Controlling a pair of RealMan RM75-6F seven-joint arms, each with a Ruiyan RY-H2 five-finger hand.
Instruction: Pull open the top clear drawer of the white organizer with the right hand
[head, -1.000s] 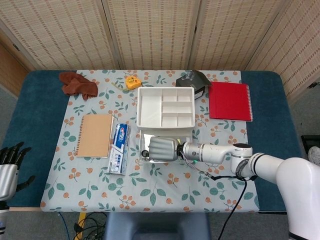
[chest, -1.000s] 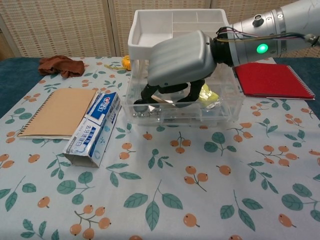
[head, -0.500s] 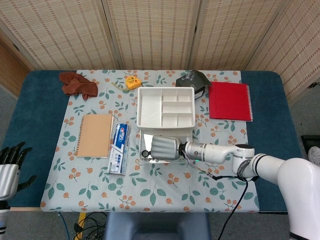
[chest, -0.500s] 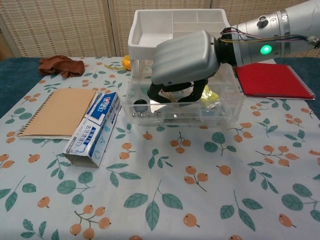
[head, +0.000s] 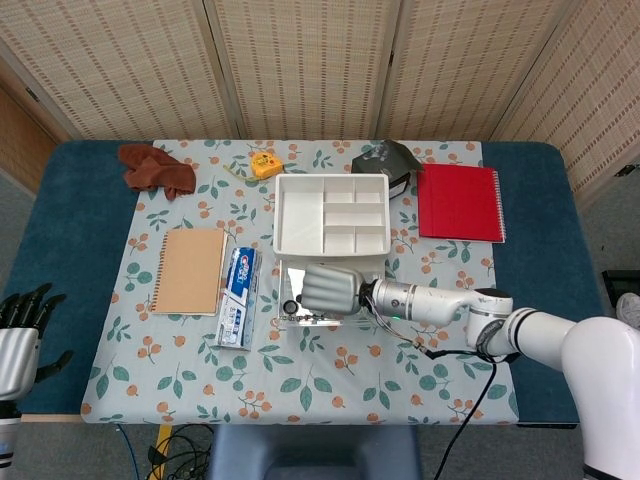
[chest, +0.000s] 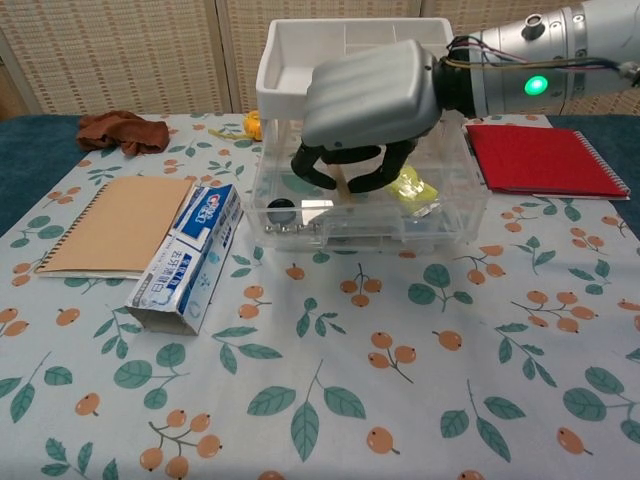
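The white organizer (head: 331, 212) stands mid-table with its divided top tray (chest: 300, 50) facing up. Its top clear drawer (chest: 360, 225) juts out toward me, and small items show inside: a black round piece (chest: 279, 207) and something yellow (chest: 412, 185). My right hand (chest: 370, 95) hovers over the drawer (head: 290, 318) with its dark fingers (chest: 312, 172) curled downward like a hook, holding a thin tan stick and just above the drawer's contents. From the head view, the right hand (head: 328, 290) covers most of the drawer. My left hand (head: 20, 330) stays off the table's left edge with fingers apart.
A toothpaste box (chest: 185, 258) and a tan notebook (chest: 115, 225) lie left of the drawer. The red notebook (chest: 540, 160) lies to the right. A brown cloth (head: 155, 168), a yellow item (head: 265, 165) and a dark object (head: 385, 160) sit at the back.
My right hand has barely moved, and its curled fingers are still over the drawer. The left hand has not moved.
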